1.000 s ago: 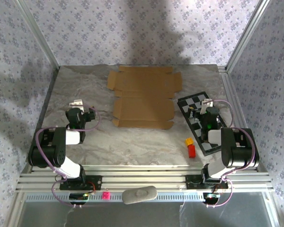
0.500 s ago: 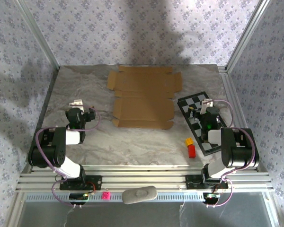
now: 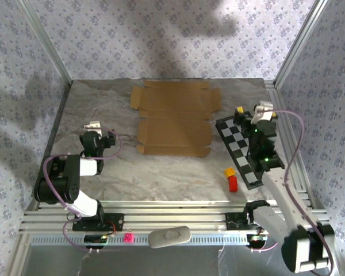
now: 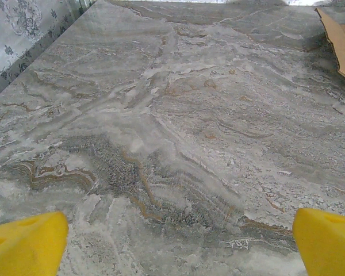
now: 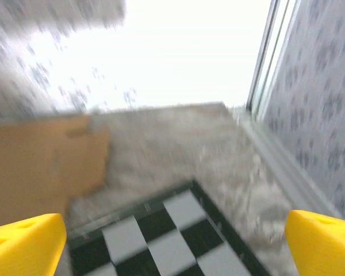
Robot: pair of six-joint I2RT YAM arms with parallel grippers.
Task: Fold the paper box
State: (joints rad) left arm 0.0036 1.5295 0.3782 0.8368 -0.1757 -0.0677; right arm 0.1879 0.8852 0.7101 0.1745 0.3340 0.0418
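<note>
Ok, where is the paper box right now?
In the top view the paper box lies flat at the far middle of the table, just left of the checkered board.

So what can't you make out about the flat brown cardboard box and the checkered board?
Left wrist view: the plain brown corrugated cardboard box is cut off by the right edge.
Right wrist view: box and black-and-white checkered board are blurred.
Top view: the right arm covers part of that board; small red block too small to identify.
</note>
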